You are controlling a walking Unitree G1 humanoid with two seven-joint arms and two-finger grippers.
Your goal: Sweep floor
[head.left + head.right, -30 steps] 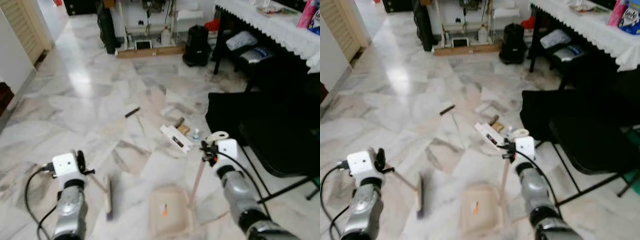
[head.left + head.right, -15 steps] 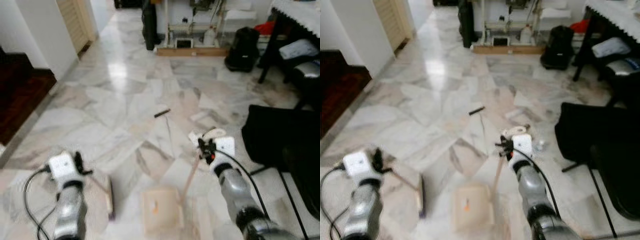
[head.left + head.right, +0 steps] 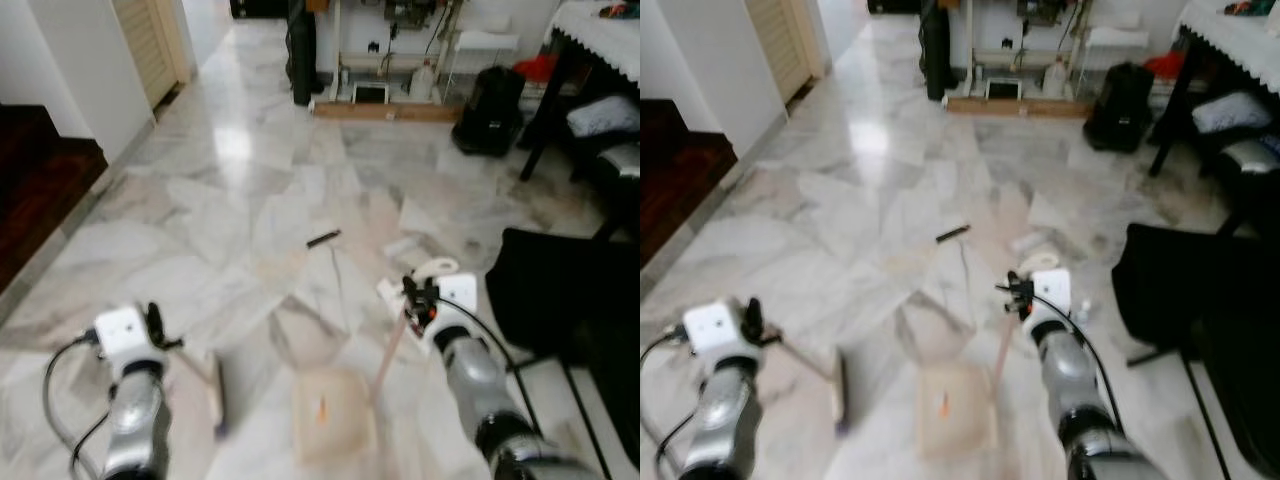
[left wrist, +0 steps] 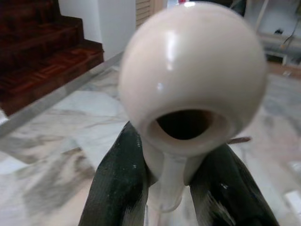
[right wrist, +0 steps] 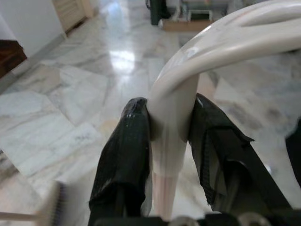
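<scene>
Marble floor fills the head views, where the left gripper grips a cream-handled hand broom just ahead of it and the right gripper holds the long-handled cream plastic dustpan standing below it. Left wrist view: black fingers clamp the broom's rounded handle end. Right wrist view: fingers pinch the dustpan's curved handle.

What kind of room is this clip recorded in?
Probably a home living or hall area: polished marble floor, dark wooden stair steps to the left, a lace-clothed table with a chair tucked under it.
</scene>
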